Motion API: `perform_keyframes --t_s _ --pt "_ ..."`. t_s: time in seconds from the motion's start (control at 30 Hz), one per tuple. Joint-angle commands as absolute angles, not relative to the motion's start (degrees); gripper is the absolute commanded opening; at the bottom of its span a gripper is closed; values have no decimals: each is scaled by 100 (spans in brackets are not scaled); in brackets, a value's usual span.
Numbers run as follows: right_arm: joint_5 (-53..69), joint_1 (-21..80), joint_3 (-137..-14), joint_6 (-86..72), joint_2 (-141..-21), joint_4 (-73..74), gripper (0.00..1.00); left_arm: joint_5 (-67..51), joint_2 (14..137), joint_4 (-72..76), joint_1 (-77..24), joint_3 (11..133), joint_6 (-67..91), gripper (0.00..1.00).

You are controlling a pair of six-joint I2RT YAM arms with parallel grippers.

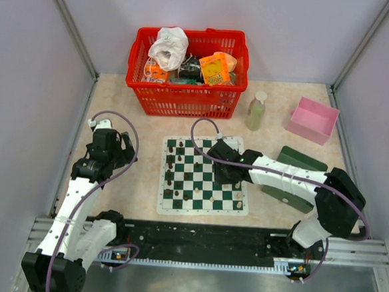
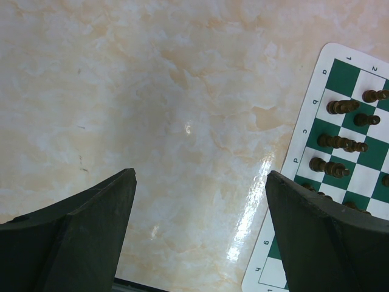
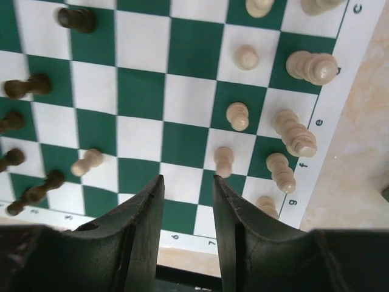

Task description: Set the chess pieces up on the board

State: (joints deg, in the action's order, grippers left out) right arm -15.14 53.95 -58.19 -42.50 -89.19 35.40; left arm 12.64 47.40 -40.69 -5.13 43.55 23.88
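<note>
The right gripper (image 3: pixel 187 180) hovers over the board (image 3: pixel 141 92), jaws narrowly parted and holding nothing, a cream pawn (image 3: pixel 223 161) just beyond one fingertip. Dark pieces (image 3: pixel 27 85) stand across the board. The left gripper (image 2: pixel 200 174) gapes wide above the table (image 2: pixel 152 91) beside it.

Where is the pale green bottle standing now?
In the top view, the bottle stands upright beyond the board's far right corner, between the red basket and the pink box.
</note>
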Motion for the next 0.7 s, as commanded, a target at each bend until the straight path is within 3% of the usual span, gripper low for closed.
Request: perform_keyframes --t_s 0.0,0.67 --pt "-1538 5607 -6179 -4105 -8490 3621 38 1231 4658 -3858 -519 4342 2355 93" --pt "-590 6100 -6126 -3832 -9395 3340 38 1257 4676 -3867 -519 4333 2364 93"
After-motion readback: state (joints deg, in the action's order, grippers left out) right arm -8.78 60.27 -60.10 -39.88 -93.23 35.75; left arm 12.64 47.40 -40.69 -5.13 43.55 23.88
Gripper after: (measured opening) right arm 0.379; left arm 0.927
